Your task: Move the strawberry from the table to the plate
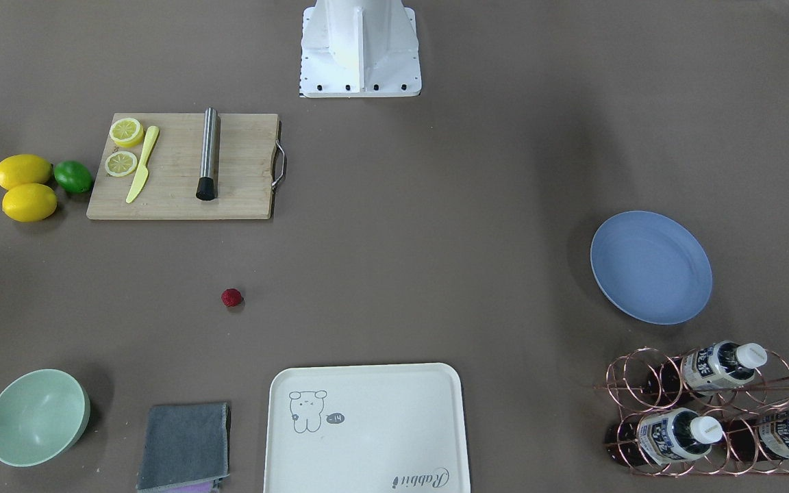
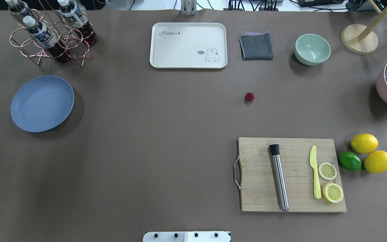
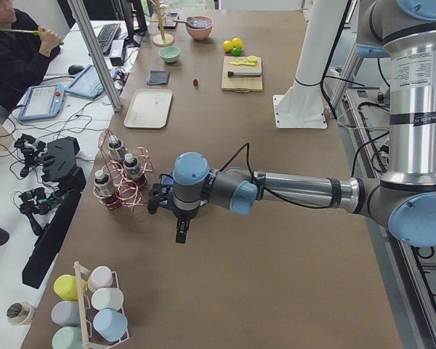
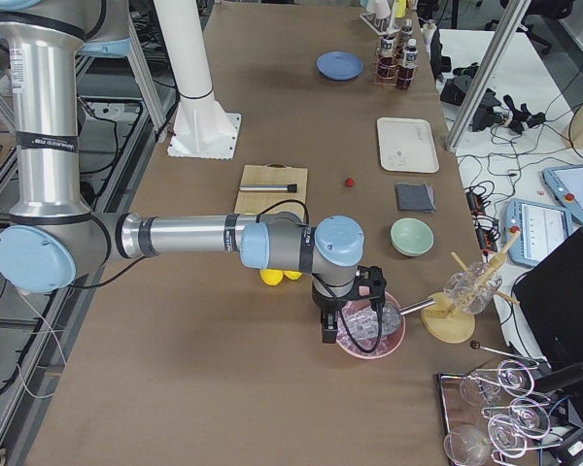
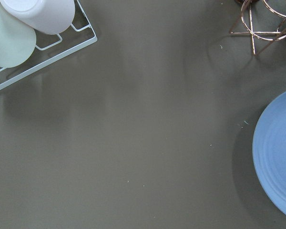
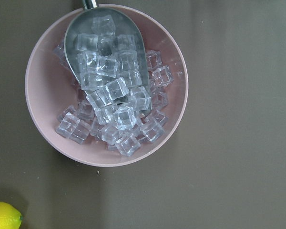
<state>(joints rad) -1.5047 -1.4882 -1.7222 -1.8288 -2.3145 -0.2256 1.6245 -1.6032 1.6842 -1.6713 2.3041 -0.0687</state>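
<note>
Grey-brown table point(image 2: 146, 134), task not yet begun by the look of it.

Nearest the robot base, on its right side: wooden cutting board point(image 2: 257, 158) carrying a steel rod point(image 2: 279, 181), a yellow knife and lemon slices. It's not part of the job, but it sits between the base and the target.

Just past the board's far edge: the strawberry point(image 2: 249, 96), lying alone on the table with nothing touching it. About level with it but well apart, on the robot's left: the plate point(image 2: 42, 103).

Both arms are out at the table ends. The right gripper point(image 4: 326, 328) hangs over a pink ice bowl point(image 6: 40, 86), and the left gripper point(image 3: 180, 231) hangs near the plate. Fingers show only in the side views — can't tell if either is parted or clenched.

Far row: cream tray point(image 2: 186, 45), grey cloth point(image 2: 256, 47), mint bowl point(image 2: 312, 49).

My read is that the step in hand is the approach to the berry.
- The right arm looks like the closer one.
- Travel high over the board, then drop straight down, centred on the berry, fingers wide.
- The berry is small and round and will likely roll if nudged — close slowly, low on the body, with light force.
- Lift clear before traversing; the carry to the plate is a long cross-table one, so check reach first.
</note>
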